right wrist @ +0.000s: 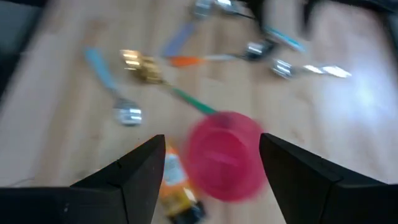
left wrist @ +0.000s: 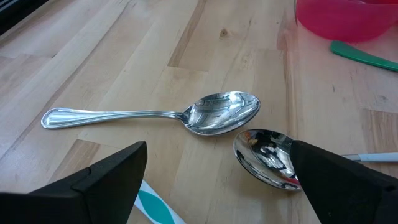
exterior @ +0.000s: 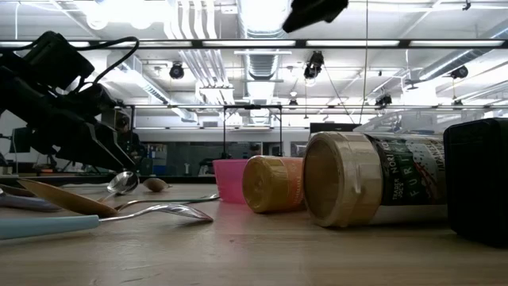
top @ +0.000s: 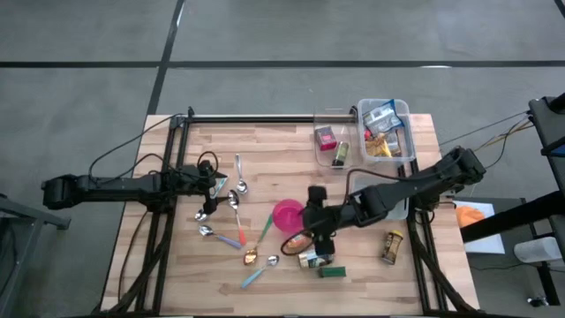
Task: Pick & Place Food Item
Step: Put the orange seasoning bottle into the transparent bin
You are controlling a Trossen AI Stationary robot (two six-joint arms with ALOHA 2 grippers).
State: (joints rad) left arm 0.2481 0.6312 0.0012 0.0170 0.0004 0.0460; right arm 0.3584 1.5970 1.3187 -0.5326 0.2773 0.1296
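1. Above the table's middle, right gripper [top: 320,231] hangs with jaws parted, holding nothing.
2. Below it: pink plastic cup [right wrist: 225,154], orange-labelled bottle [right wrist: 174,183] lying beside it.
3. Left gripper [top: 212,188] waits spread wide over steel spoons [left wrist: 186,116].
4. Approach step, judged; next, lower and close on bottle.

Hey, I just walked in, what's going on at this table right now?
Two robot arms work at a wooden table strewn with spoons and food items. The right gripper hovers with open fingers over the pink cup, holding nothing, with a small jar lying beside the cup. The left gripper waits, open, over two metal spoons. A clear bin holds packaged snacks.
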